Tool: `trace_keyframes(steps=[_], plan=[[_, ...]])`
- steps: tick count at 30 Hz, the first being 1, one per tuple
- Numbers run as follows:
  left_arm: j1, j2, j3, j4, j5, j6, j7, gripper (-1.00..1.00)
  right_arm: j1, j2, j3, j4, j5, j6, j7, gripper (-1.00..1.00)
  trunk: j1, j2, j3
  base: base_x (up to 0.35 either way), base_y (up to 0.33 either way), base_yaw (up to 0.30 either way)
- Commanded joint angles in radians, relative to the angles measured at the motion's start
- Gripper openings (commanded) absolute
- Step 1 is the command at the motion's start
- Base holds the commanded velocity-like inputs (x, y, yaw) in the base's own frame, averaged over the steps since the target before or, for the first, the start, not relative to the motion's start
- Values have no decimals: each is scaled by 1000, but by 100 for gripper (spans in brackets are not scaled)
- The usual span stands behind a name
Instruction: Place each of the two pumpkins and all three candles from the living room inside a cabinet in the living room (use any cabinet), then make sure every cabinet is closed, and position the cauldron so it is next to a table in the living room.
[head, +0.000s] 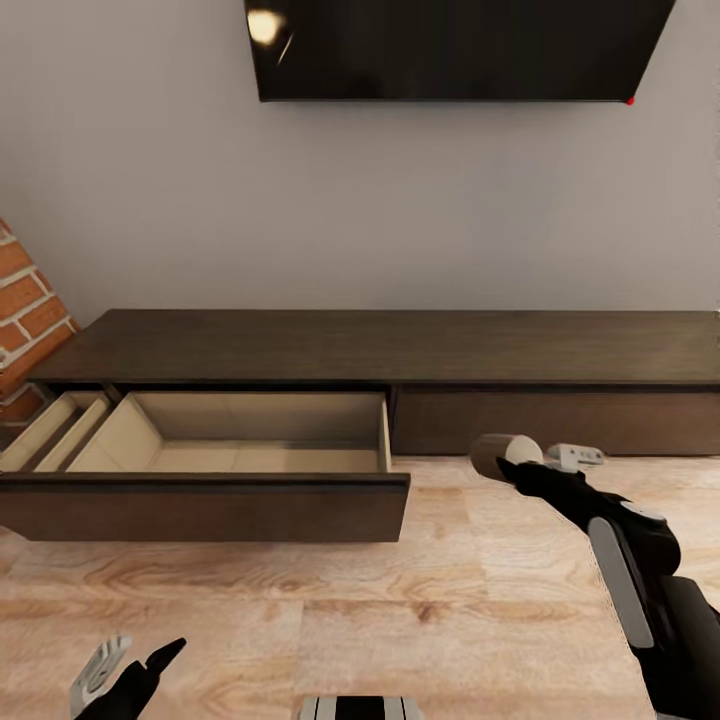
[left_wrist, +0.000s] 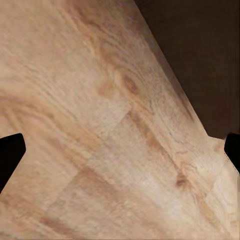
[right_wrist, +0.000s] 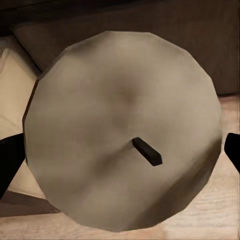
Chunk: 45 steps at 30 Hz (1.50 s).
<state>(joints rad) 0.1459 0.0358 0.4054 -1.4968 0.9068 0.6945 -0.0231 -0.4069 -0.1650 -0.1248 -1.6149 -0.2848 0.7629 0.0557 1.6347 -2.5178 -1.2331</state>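
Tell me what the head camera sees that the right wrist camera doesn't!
Head view alone: the black wall-mounted TV screen, the red brick wall corner and the left pincer low over the floor. Right wrist view alone: the stubby tan candle's pale flat top with its short dark wick. Both share the candle held in the right pincer, the long dark-brown wooden cabinet with its pale-lined open drawer, and the light wood-plank floor.

tan candle (head: 503, 455) gripped; cabinet (head: 400, 350) drawer open
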Motion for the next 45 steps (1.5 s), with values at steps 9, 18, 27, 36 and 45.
trace_keyframes(steps=[9, 18, 27, 36, 45], plan=[[0, 0, -1, 3, 2, -22, 0, 100, -7, -33, -23, -2, 0, 5, 77, -100, -4, 2, 34, 0, 0, 0], [-4, -1, 0, 8, 1, -24, -4, 100, -9, -96, -25, -2, 0, 34, 194, -100, -8, 4, 69, 0, 0, 21], [-5, -2, -2, 13, 0, -50, 4, 100, -9, -116, -26, -2, -2, 69, 207, -100, -12, 6, 104, 0, 0, 221], [-6, -2, -3, 31, 1, -88, -4, 100, -9, -116, -25, -2, -3, 73, 208, -100, -16, 8, 139, 0, 0, 284], [-6, -2, -3, 33, 1, -90, -6, 100, -9, -114, -22, -2, -4, 73, 208, -100, -20, 10, 173, 0, 0, 289]])
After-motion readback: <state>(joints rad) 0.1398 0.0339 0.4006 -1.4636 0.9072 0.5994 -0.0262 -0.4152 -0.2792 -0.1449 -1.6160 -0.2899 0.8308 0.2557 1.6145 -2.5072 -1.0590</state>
